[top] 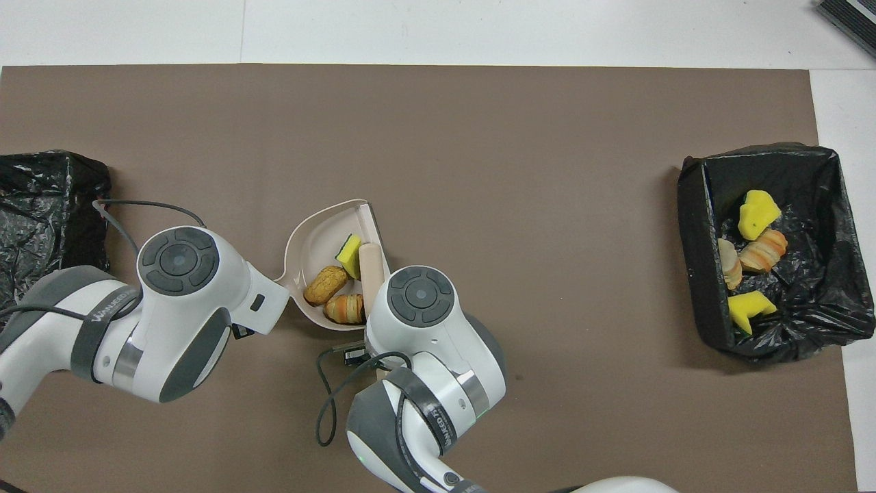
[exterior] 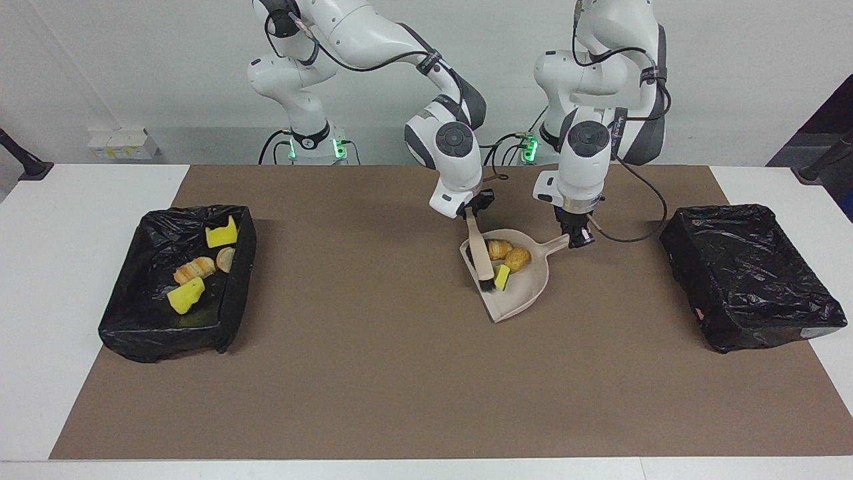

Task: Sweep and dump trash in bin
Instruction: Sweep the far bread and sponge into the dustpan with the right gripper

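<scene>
Both arms have glossy white shells with dark grey joint bands and round grey end caps. Black cables loop outside along the wrists. Grey forearm bands carry white lettering. Green indicator lamps glow at both bases.

1. Bright, even light from above fills both views; the white wall (exterior: 100,67) looks flat and shadowless.
2. Soft, short shadows lie on the brown mat (exterior: 373,387) beside the bin (exterior: 176,280).
3. The bin's black liner shows faint sheen.
4. Focus is sharp; no motion blur.
</scene>
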